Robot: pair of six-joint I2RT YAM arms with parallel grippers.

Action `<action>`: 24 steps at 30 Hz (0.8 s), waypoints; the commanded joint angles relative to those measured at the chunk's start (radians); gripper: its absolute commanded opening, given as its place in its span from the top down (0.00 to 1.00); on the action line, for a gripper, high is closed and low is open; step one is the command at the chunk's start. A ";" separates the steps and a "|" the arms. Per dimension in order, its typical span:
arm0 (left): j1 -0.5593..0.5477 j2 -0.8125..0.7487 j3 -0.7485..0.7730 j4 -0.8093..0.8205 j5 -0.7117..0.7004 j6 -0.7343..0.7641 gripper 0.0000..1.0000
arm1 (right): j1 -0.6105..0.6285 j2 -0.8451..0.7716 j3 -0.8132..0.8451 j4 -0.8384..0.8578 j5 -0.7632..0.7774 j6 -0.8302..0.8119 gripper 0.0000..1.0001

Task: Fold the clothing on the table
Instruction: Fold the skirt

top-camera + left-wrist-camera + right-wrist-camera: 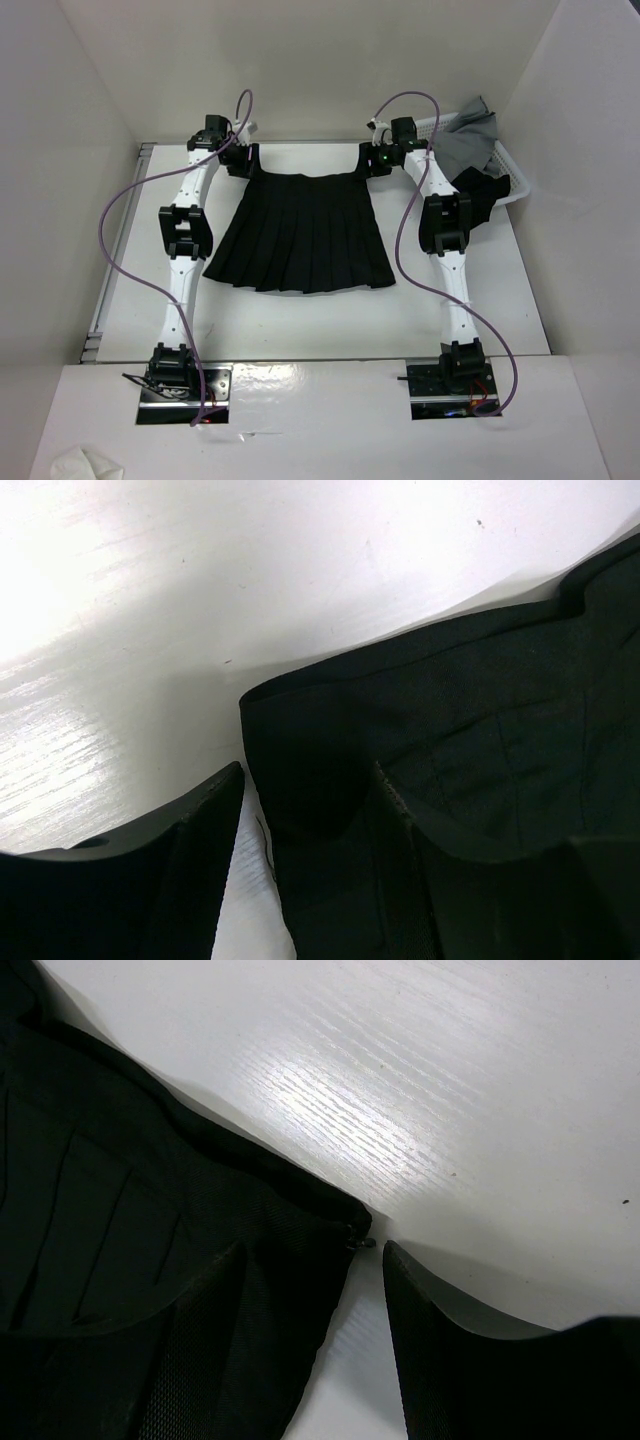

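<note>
**Black fingers (150, 890) right up in the lens, one skirt (300, 235) flat on the table (300, 325)**

Closest thing in the left wrist view is the left gripper (310, 780) itself. Its jaws stand apart, not squeezed. One finger is over bare white tabletop, and the other is on the cloth side of the waistband's end. That puts the corner of the waistband in the gap between them.

The right gripper (312, 1250) is a mirror image: jaws apart, one finger (470, 1360) over bare table, the other dark against the fabric. The waistband corner, with a tiny bit of hardware on it, pokes into the gap. I can't tell from either wrist view whether the cloth-side finger is pressing on the fabric or just above it.

Moving outward, the skirt is black, thin and pleated all the way across. It has a narrow band along the far edge and a hem that flares wider toward the arm bases. It lies spread out flat in the middle of the table between the two arms, with one gripper at each far corner.

Counts:
- One skirt, two arms, two grippers
- One purple cable looping along each arm
- One white mesh basket (512, 178) at the far right, just behind the right arm
- One grey cloth (468, 140) draped in the basket
- One plain black garment (487, 192) hanging over its near edge
- One crumpled white thing (85, 465) on the near ledge at the left, too small to identify
</note>
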 commanded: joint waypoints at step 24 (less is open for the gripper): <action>0.059 0.083 0.085 0.022 0.118 0.003 0.76 | 0.036 0.021 0.029 -0.046 -0.009 -0.013 0.43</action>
